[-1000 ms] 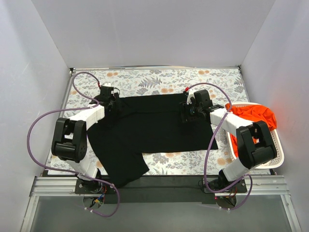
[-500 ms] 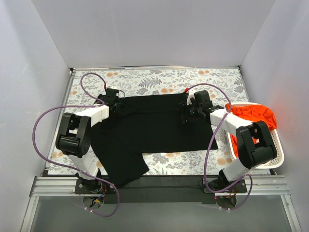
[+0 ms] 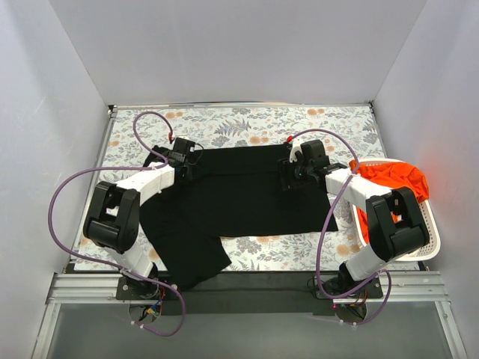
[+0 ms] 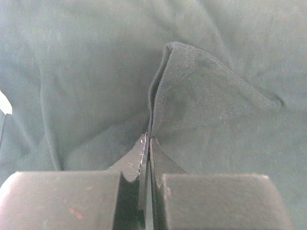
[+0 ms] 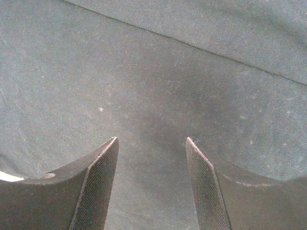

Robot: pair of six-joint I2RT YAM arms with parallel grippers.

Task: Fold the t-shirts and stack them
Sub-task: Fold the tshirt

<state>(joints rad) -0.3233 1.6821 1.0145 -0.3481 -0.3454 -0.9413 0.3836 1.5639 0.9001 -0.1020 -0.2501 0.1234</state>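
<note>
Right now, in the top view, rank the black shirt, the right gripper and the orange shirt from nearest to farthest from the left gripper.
1. Black shirt: pinched in the left gripper.
2. Right gripper: across the shirt, on its right side.
3. Orange shirt: far right, in the basket.

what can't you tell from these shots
- Top view: how the left pincer grips, hidden under its own wrist; its pinch on the black t-shirt shows only from the left wrist.
- Right wrist view: whether the open right pincer touches the cloth.
- Top view: the basket contents under the orange shirt, hidden by it and the right arm.
</note>
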